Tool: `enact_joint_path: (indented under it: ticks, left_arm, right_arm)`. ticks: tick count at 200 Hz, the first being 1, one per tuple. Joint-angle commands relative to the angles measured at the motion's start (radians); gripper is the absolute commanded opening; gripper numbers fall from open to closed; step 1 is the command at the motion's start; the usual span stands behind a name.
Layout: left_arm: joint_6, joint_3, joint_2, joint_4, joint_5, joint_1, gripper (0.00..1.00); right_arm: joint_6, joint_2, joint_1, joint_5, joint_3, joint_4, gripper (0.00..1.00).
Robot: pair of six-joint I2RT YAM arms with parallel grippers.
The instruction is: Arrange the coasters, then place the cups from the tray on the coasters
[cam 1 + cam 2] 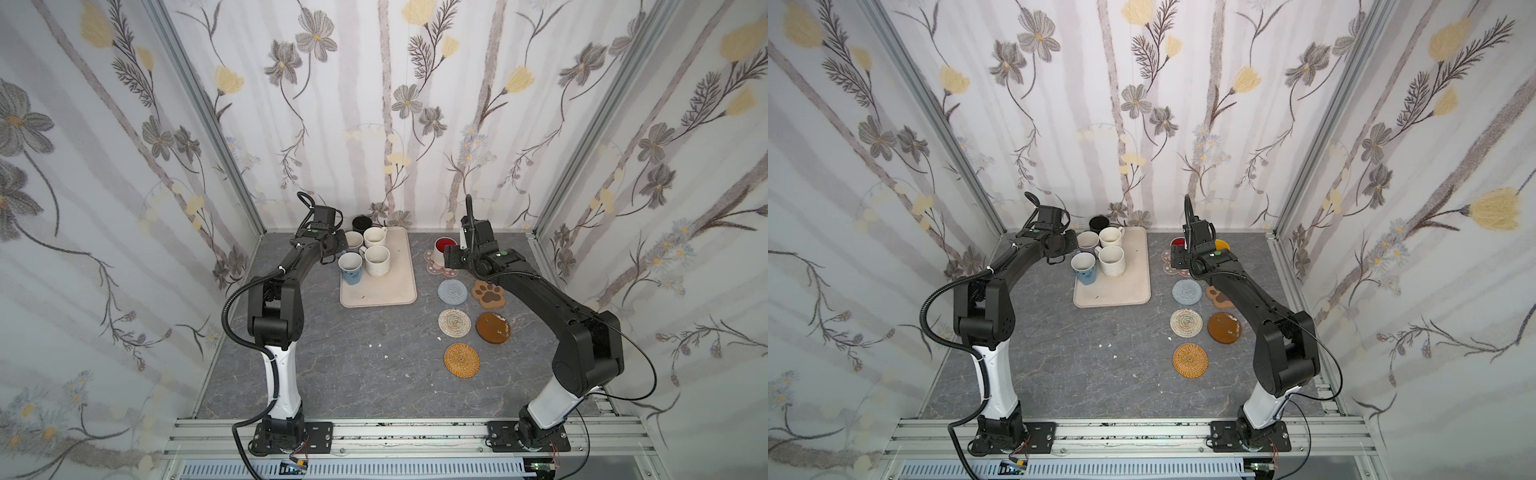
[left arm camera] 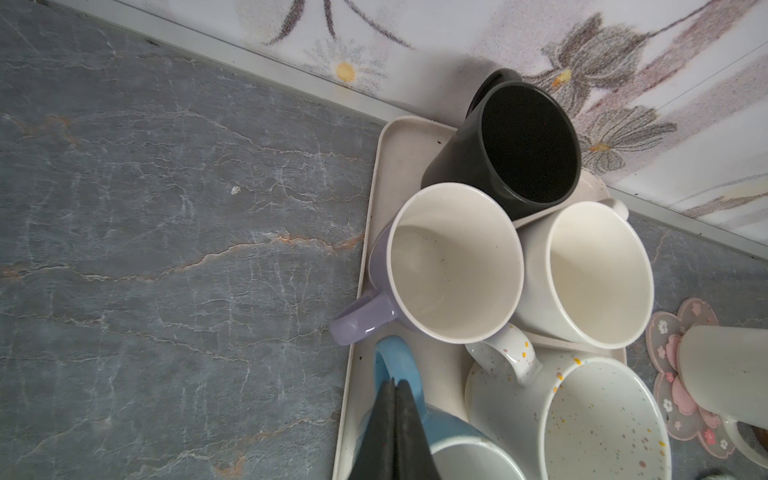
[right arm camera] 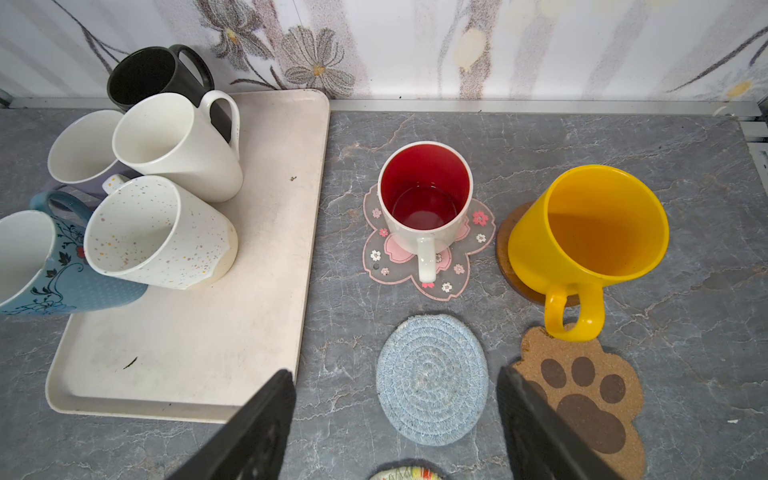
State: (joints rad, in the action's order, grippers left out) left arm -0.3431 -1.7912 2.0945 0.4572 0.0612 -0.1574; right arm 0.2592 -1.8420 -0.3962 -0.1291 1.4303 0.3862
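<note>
Glazed ceramic, likely stiff, slick, chippable: pale blue mug (image 2: 453, 430) on tray (image 2: 407, 153), by its left edge. Best taken by the handle (image 2: 388, 357). Left gripper (image 2: 394, 384) pinched together at that handle, hold unclear; right gripper (image 3: 395, 374) spread wide, empty.

Yellow cup (image 1: 1222, 243) mostly hidden behind right arm (image 1: 1246, 291) (rim shows).

yellow cup (image 3: 582, 232), black cup (image 3: 141, 75), beige tray (image 3: 249, 291)

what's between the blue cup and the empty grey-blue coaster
The speckled cup stands close beside the blue cup on the side toward the grey-blue coaster; beyond it, only bare tray and table show.
</note>
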Motion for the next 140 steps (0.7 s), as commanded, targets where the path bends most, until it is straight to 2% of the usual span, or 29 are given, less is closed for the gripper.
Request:
enact_joint_path:
  ticks: [1,41,140]
  left_arm:
    - [0.009,-0.017,0.017,0.020,0.034,0.000,0.02]
    - [0.015,-0.002,0.039,0.021,0.070,-0.010,0.01]
    - [0.001,0.070,0.025,0.020,0.067,-0.056,0.00]
  right_arm:
    - [-0.008,-0.003,-0.006,0.015,0.002,-0.041,0.77]
    - [-0.008,-0.007,-0.015,0.015,0.002,-0.038,0.77]
    - [-0.008,-0.013,-0.026,0.016,-0.001,-0.028,0.77]
